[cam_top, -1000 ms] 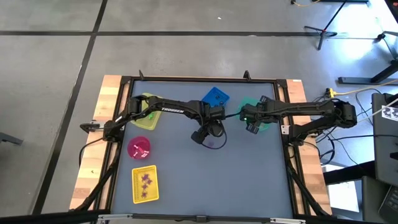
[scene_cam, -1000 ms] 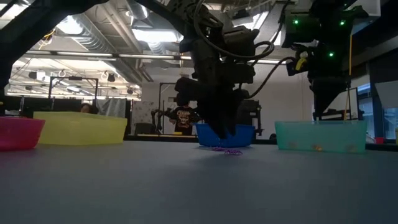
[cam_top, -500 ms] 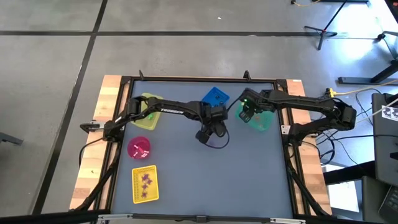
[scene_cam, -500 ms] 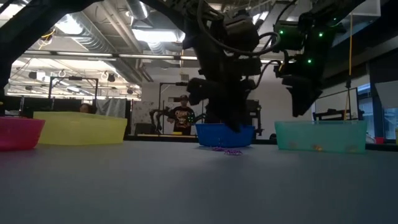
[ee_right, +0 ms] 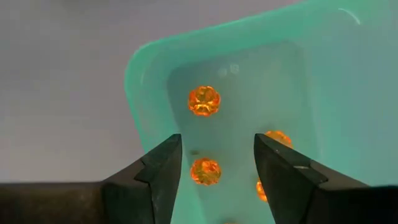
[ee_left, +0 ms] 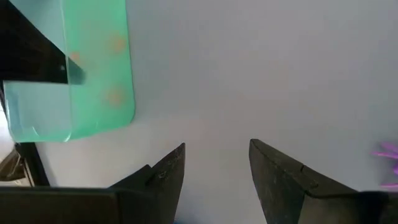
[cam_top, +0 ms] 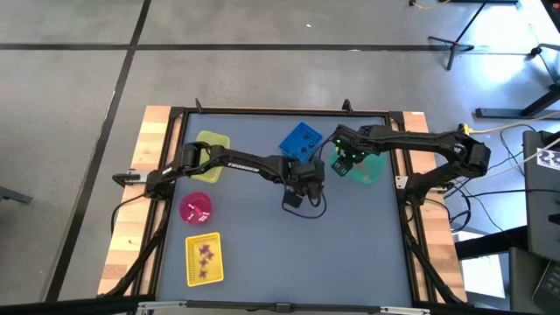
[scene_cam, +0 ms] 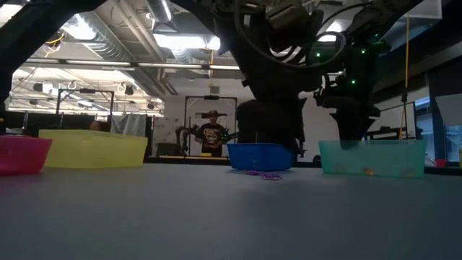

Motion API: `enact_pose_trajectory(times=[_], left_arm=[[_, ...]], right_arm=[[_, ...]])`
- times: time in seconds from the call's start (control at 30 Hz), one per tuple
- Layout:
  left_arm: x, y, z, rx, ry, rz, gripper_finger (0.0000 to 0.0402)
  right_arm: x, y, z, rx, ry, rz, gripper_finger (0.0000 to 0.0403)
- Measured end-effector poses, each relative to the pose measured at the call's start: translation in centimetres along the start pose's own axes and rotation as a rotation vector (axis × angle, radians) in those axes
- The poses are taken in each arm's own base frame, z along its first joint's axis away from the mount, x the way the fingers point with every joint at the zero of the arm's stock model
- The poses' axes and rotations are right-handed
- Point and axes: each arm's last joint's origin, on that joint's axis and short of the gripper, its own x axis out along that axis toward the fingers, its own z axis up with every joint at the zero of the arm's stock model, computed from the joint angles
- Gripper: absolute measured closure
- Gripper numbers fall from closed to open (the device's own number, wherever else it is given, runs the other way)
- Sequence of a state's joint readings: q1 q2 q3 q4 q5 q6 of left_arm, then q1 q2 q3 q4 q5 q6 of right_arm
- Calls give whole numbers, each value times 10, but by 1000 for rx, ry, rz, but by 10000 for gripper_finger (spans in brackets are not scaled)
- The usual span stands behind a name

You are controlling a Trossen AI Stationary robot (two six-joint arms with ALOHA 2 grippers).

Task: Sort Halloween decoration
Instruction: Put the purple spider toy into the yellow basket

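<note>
Orange trinkets (ee_right: 204,100) beneath right claw (ee_right: 214,155) (spread).

On the worktop (cam_top: 262,245) four bins stand along the far side and the left. The far-left bin (cam_top: 208,157) is behind a bowl (cam_top: 195,208), and a tray (cam_top: 204,259) lies nearest. The middle bin (cam_top: 300,140) stands left of the right bin (cam_top: 363,166), which holds small pumpkins (ee_right: 204,101). The trinkets (scene_cam: 263,174) lie before the middle bin, perhaps touching nothing.
</note>
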State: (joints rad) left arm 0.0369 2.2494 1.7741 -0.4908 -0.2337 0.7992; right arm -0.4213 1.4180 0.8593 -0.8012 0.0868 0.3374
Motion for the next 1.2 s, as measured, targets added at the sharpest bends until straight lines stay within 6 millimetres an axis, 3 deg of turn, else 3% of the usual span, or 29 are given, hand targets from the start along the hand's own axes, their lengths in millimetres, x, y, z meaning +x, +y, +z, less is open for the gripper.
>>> enact_pose_trajectory(times=[0.23, 0.57, 0.87, 1.2], left_arm=[[-2, -8, -5, 26, 72, -63, 237], [-6, -5, -3, 45, 67, -49, 237], [-6, -9, -4, 17, 71, -91, 237], [-5, -7, 2, 21, 18, -57, 237]], right_arm=[[-3, 1, 2, -27, -14, 3, 203], [-21, 5, 26, 13, -198, -31, 203], [-21, 0, 19, 4, -135, -131, 203], [-21, 10, 13, -58, 25, 241, 203]])
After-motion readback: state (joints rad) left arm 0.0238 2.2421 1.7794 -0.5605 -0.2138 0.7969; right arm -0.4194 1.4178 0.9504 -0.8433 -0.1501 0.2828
